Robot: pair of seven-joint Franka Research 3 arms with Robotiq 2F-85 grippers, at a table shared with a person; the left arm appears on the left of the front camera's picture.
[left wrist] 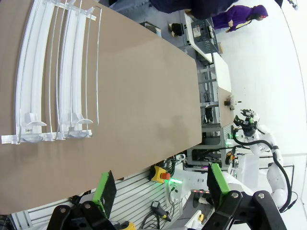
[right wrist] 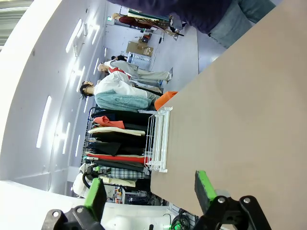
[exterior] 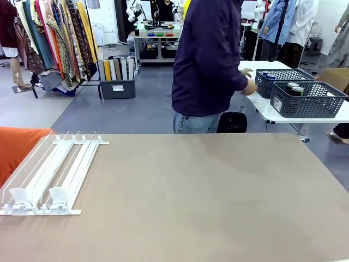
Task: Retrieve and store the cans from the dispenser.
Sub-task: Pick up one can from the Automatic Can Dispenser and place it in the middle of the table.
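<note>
Both sets of jaws apart, nothing between the green pads: left gripper (left wrist: 163,189) seen in the left wrist view, held off the table's near edge; right gripper (right wrist: 149,189) seen in the right wrist view, likewise clear of the table.

Dispenser (exterior: 52,172) lying flat on the brown table (exterior: 207,196), at its left side. Lanes running from the far end toward the near edge. Two white pushers (exterior: 38,197) seated at the near end, just behind the clear front lip. No cans in the visible lanes.

Cans (exterior: 294,88) standing in a dark mesh basket (exterior: 308,101) on a white side table (exterior: 294,114) beyond the far right corner, well apart from the dispenser. Second mesh basket (exterior: 281,79) just behind the first.

Person in a dark shirt (exterior: 210,60) at the far side, one hand (exterior: 250,84) near the second basket.
</note>
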